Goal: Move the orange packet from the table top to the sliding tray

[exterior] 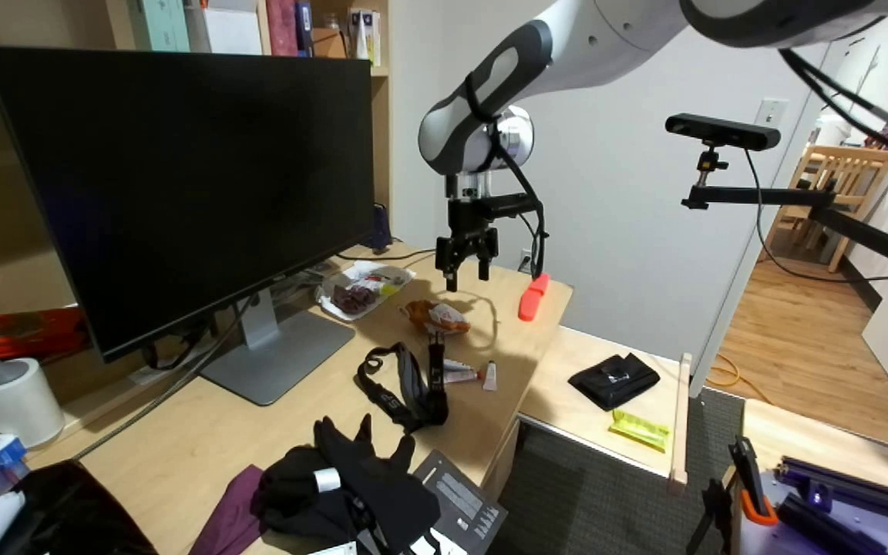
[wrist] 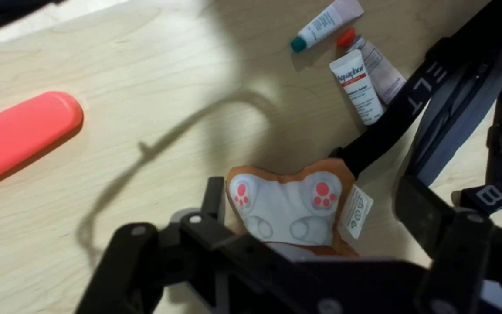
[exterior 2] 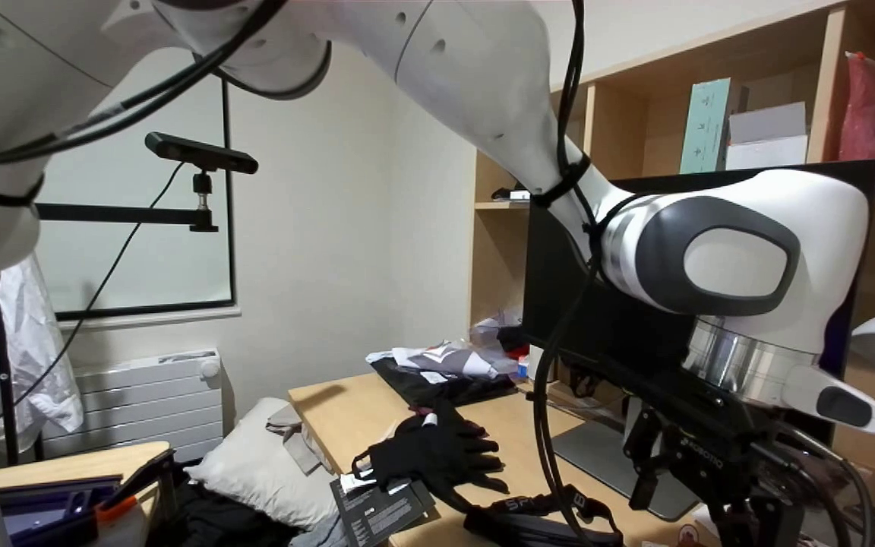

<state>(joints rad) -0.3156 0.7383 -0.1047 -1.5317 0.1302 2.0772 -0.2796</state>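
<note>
The orange packet (exterior: 435, 317) lies on the light-wood table top (exterior: 174, 439), between the monitor and the desk's far end. In the wrist view the packet (wrist: 283, 209) has orange-brown edges, a white printed middle with pink paw marks, and a white tag; its lower part is hidden behind the gripper. My gripper (exterior: 468, 279) is open and empty above the packet. In the wrist view the left finger is close to the packet's left edge, and a gap shows before the right finger. The sliding tray (exterior: 560, 385) sticks out lower down, beside the desk.
The tray holds a black pouch (exterior: 613, 381) and a yellow-green packet (exterior: 639, 429). Near the orange packet are a black strap (exterior: 413, 393), small tubes (wrist: 357, 87), a coral-red object (exterior: 533, 297) and a white dish (exterior: 363, 289). The monitor (exterior: 190, 193) stands beside the arm.
</note>
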